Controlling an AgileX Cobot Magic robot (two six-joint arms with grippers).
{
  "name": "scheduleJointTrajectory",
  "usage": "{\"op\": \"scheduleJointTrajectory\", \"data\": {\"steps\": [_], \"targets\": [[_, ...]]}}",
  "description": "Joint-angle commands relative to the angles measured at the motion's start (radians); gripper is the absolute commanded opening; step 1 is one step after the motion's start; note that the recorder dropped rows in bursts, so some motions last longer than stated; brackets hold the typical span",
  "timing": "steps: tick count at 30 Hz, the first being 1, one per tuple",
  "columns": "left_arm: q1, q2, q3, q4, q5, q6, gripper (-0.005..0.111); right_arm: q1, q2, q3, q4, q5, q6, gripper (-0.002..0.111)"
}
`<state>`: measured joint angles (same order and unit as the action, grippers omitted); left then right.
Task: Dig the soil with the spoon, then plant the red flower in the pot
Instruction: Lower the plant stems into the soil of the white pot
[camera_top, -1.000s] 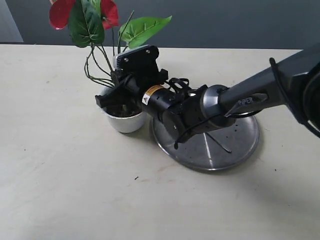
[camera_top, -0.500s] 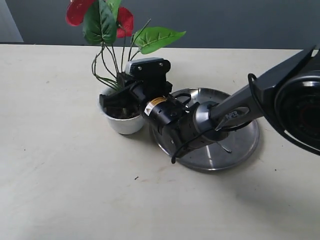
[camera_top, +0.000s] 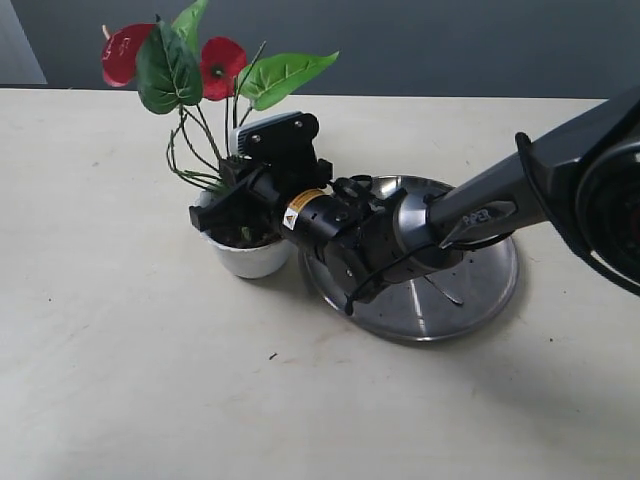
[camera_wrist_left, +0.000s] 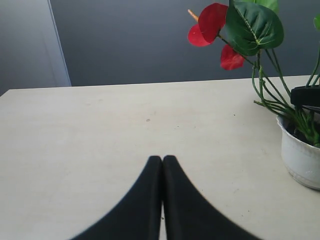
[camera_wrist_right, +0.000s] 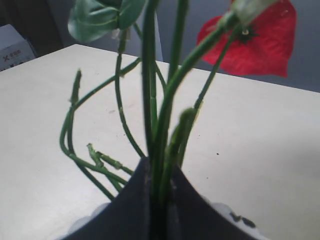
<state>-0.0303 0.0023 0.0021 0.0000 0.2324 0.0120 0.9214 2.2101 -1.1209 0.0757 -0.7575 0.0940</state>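
Note:
The red flower (camera_top: 222, 56) stands upright with its stem bases in the small white pot (camera_top: 250, 258). My right gripper (camera_top: 228, 212) is shut on the bunched green stems (camera_wrist_right: 161, 150) just above the pot's rim (camera_wrist_right: 227, 210). Dark soil (camera_top: 243, 236) shows inside the pot, mostly hidden by the fingers. The spoon (camera_top: 417, 308) lies on the steel plate (camera_top: 490, 290). My left gripper (camera_wrist_left: 162, 159) is shut on nothing, high over bare table, with the pot (camera_wrist_left: 300, 155) and the blooms (camera_wrist_left: 211, 22) off to one side. The exterior view does not show it.
The steel plate sits right beside the pot, under my right arm (camera_top: 480, 205). Crumbs of soil dot the plate and the pot rim (camera_wrist_right: 240, 219). A grey wall (camera_wrist_left: 150, 40) runs behind the table's far edge.
The flower, held by my right gripper, swung right half a second ago and has swung back left over the pot. The grip on the stems is unchanged.

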Motion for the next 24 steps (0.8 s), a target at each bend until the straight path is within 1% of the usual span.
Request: {"op": "scheduleJointTrajectory", "data": {"steps": [1,21,22,24], "targets": [[-0.002,-0.002,-0.002,0.0,0.0,-0.002,0.0,0.006,0.017,0.019,-0.032,0.114,-0.015,-0.001],[-0.002,-0.002,-0.002,0.0,0.0,-0.002,0.0,0.006,0.017,0.019,-0.02,0.111,-0.015,-0.001],[-0.002,-0.002,-0.002,0.0,0.0,-0.002,0.0,0.006,0.017,0.019,-0.022,0.104,-0.015,0.001],[-0.002,-0.002,-0.002,0.0,0.0,-0.002,0.0,0.006,0.017,0.019,-0.024,0.09,-0.015,0.008]]}}
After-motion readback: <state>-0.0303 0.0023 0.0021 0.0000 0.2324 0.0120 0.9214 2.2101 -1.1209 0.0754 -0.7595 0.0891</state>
